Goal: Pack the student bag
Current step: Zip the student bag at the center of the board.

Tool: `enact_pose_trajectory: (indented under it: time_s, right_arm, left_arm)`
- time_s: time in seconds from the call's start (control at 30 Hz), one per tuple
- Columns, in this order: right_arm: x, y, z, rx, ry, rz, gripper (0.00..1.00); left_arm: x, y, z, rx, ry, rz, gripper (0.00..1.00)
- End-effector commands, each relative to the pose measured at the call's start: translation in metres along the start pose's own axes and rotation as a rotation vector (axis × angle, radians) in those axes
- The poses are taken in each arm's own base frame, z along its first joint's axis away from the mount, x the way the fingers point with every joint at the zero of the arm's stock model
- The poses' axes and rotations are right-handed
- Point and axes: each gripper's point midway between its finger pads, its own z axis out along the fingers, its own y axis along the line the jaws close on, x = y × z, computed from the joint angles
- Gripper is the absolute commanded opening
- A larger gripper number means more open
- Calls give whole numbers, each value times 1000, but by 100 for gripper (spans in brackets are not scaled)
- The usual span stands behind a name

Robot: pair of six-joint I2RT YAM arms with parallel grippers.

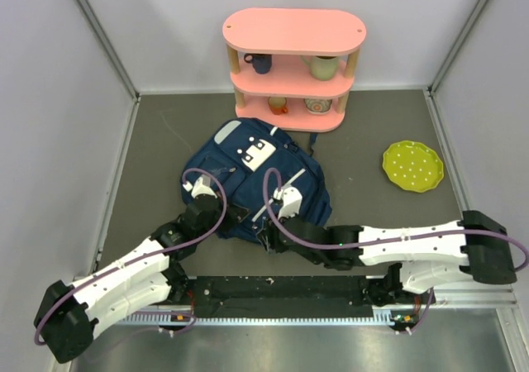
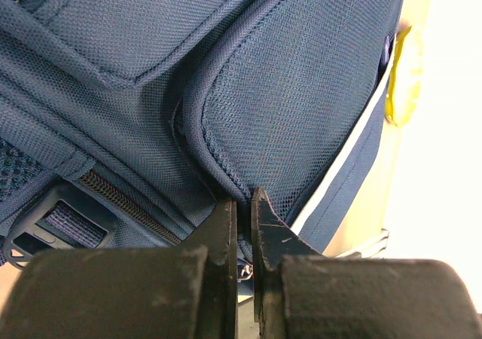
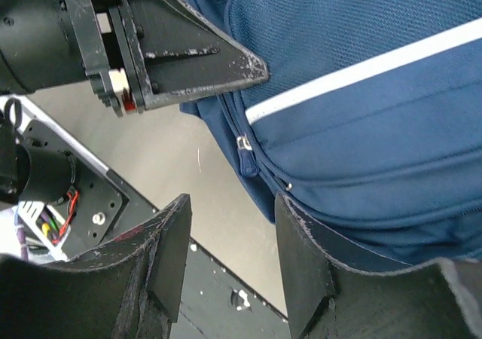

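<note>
Left gripper (image 2: 242,207) is pinching, fingers pressed together, on the near pocket seam of the student bag (image 1: 256,178). Right gripper (image 3: 230,211) is hovering spread beside the zipper pull (image 3: 243,145). Bag is lying flat mid-table (image 1: 157,140). Likely soft and floppy, so I'm favouring seams and pulls over panels.

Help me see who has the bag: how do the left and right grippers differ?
The left gripper is shut, pinching the student bag's pocket seam; the right gripper is open, holding nothing. The left touches the bag's corner; the right hovers by its zipper pull. Both are at the bag's near edge.
</note>
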Motion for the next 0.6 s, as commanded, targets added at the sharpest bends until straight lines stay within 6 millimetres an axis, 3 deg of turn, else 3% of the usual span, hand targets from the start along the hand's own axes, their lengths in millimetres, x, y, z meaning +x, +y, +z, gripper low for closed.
enact_pose_trajectory:
  time_s: [0.0, 0.2, 0.57]
  right_arm:
    - [-31, 34, 13, -19, -115, 68, 46]
    - [-29, 44, 24, -10, -93, 54, 37]
    - [8, 31, 38, 124, 7, -5, 35]
  left_arm:
    - [-8, -50, -9, 159, -2, 12, 0]
    - [-11, -42, -10, 137, -23, 49, 0]
    - [-3, -46, -16, 186, 16, 110, 0]
